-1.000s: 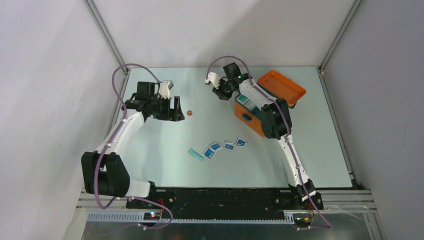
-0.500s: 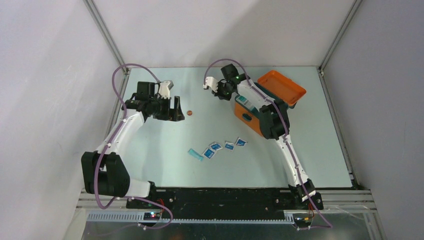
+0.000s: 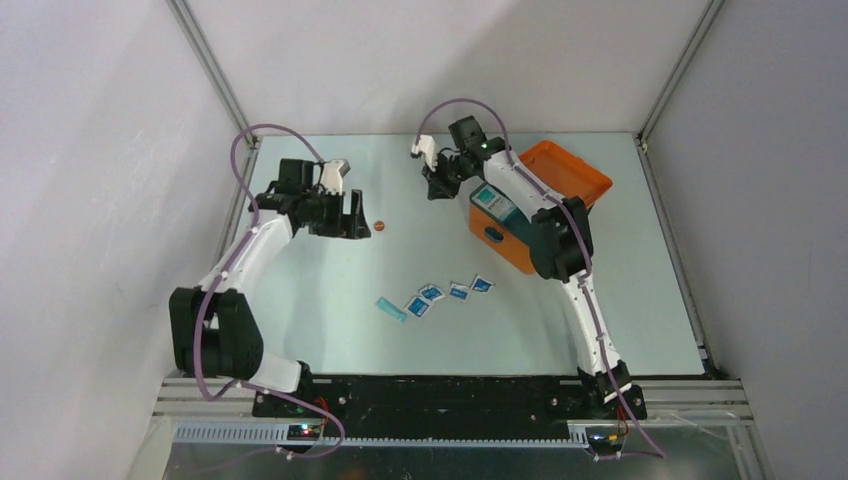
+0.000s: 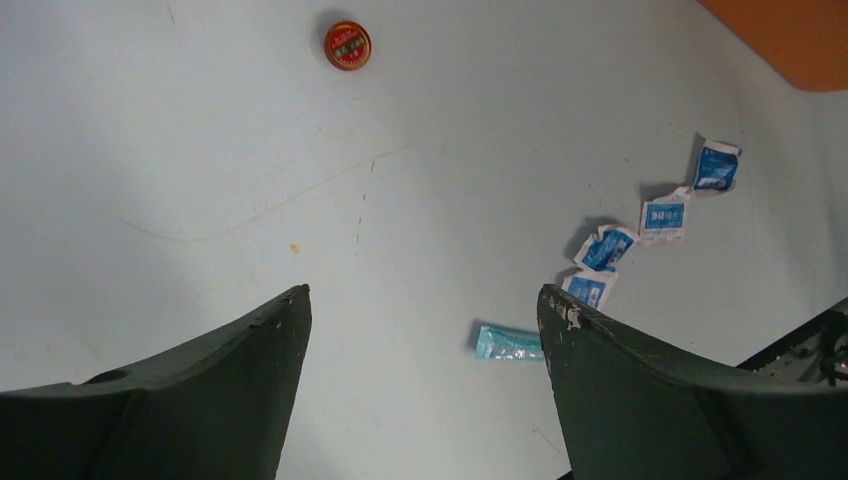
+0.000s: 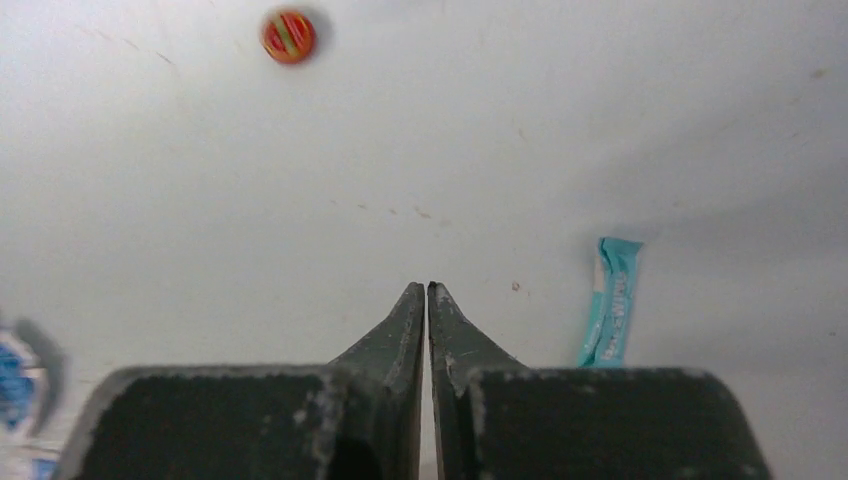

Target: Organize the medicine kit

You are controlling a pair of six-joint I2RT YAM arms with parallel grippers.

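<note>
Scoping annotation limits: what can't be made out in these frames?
- Medicine kit tray contents: top view, right arm crosses over it.
- Round red disc lettering: blurred in right wrist view, too small elsewhere.
- Blue sachets: right wrist view, blurred, cut by the left edge.
- Kit in left wrist view: only an orange corner, cut by the frame.

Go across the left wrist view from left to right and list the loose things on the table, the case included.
red round tin → teal strip packet → four blue-white sachets, climbing toward the upper right → orange medicine kit, cut off by the right edge.
</note>
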